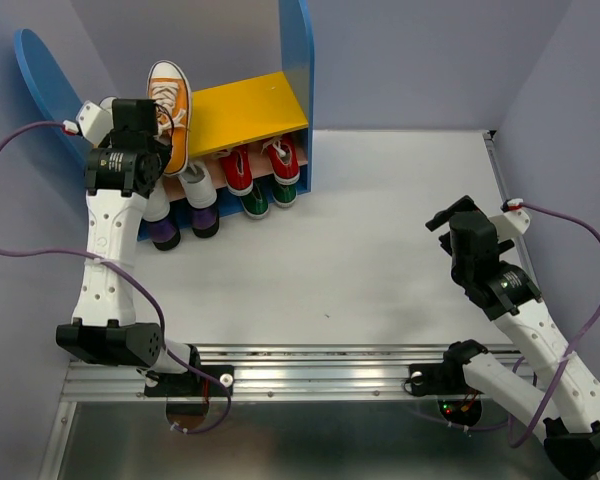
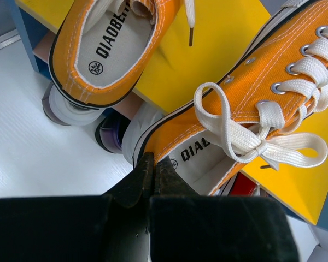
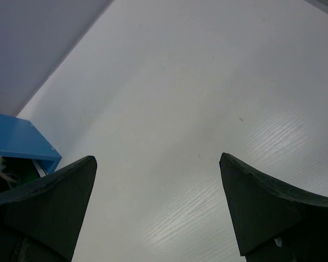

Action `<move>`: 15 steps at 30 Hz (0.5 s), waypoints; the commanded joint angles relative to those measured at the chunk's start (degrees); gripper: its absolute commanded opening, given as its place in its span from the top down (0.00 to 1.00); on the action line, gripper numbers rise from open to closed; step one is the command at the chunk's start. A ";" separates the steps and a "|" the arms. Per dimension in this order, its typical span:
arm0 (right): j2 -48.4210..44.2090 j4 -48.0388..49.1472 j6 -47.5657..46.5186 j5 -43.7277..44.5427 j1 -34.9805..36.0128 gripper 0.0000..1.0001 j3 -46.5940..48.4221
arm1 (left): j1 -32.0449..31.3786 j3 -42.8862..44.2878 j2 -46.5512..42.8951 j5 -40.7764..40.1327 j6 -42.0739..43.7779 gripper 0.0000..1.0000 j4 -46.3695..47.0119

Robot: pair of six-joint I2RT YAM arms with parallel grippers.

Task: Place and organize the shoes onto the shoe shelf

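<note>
Orange shoe (image 2: 273,93), the one nearer the left wrist camera, lies on the yellow top board (image 2: 208,54) of the shoe shelf (image 1: 302,90), its heel reaching out past the board's front edge. The left hand (image 2: 154,162) is drawn narrow, its fingers pinching that heel rim. A second orange shoe (image 2: 106,52) lies just beside it on the same board, its opening turned toward the camera.

From above, only one orange shoe shows, at the left end of the top board beside the left arm, toe toward the back. Under the top board, two red shoes (image 1: 238,168) sit side by side. Two green shoes (image 1: 255,203) are just in front of and below them. Two purple shoes (image 1: 163,232) stand at the shelf's left front corner.

The right hand (image 3: 157,159) is spread wide and holds nothing, above bare white surface (image 1: 380,250), well apart from the shelf.
</note>
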 commanded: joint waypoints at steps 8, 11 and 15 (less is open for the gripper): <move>-0.87 0.05 0.68 0.92 -0.19 0.00 0.18 | 0.43 -1.94 -1.95 -3.59 -7.93 1.00 6.84; -1.31 0.05 0.32 1.09 -0.19 0.00 0.09 | 0.43 -3.17 -1.87 -4.20 -8.55 1.00 8.42; -1.40 0.05 0.24 0.92 -0.19 0.00 0.09 | 0.60 -4.31 -1.60 -4.73 -9.16 1.00 9.39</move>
